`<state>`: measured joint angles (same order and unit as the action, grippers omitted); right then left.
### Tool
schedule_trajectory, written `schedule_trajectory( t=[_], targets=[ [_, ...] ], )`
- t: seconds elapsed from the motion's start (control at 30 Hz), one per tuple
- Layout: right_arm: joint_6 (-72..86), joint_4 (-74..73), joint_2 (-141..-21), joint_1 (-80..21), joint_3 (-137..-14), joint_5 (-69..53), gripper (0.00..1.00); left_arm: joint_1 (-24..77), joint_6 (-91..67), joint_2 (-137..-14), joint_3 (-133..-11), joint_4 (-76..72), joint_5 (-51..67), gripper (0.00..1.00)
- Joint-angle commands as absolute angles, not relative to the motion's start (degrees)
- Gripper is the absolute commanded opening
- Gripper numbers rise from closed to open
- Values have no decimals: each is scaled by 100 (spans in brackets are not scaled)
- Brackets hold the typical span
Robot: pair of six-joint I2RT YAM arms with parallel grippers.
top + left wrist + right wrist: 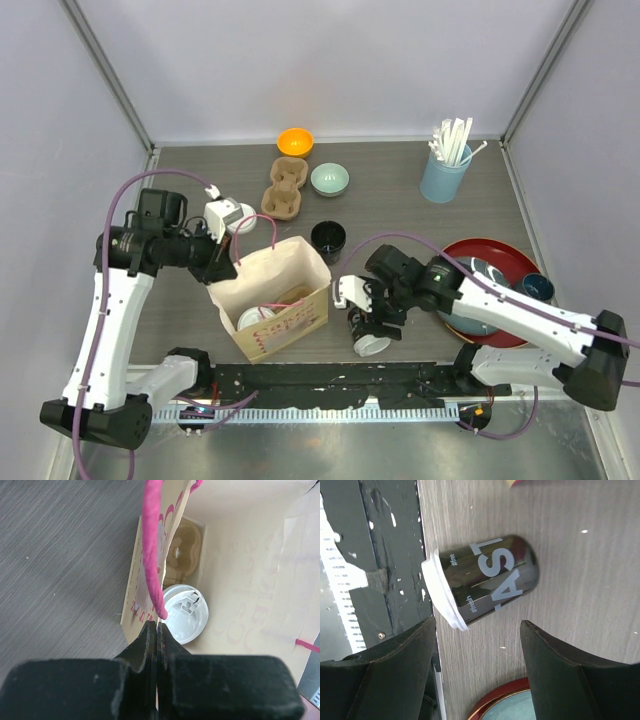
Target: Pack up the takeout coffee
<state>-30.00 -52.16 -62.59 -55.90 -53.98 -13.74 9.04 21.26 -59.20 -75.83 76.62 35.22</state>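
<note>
Surface (pixel 390 205): grey wood grain.
Your far side: orange bowl (pixel 295 142), green bowl (pixel 329 179), carrier (pixel 284 187), tumbler (pixel 443 176).
Middle: bag (pixel 287 324), open cup (pixel 328 238).
Near you: tipped cup (pixel 487 577), tray (pixel 495 243).

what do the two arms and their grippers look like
The left arm and right arm have white links, black joints and black bases, with a purple cable looping along each. The left gripper and right gripper have matte black, blocky fingers.

**Two lidded cups logged**

One black cup (pixel 490 577), white-lidded with pale lettering, is seen lying on its side on the table (pixel 400 205), lid toward the near edge. A second cup (pixel 185 612) is noted upright inside the paper bag (pixel 300 322), only its white lid exposed.
</note>
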Motion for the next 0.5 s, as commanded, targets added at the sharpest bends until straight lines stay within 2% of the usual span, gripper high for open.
schedule_trajectory(
  t=[0.0,0.47],
  targets=[
    [-3674,-5546,-6601,-5748,-5292,-1424,73,932,2188,-5748,-7726,7936,3402,0],
    [-3296,-4263,-6469,-6469,-4509,-906,71,932,2224,-5748,-7708,7972,3419,0]
  ],
)
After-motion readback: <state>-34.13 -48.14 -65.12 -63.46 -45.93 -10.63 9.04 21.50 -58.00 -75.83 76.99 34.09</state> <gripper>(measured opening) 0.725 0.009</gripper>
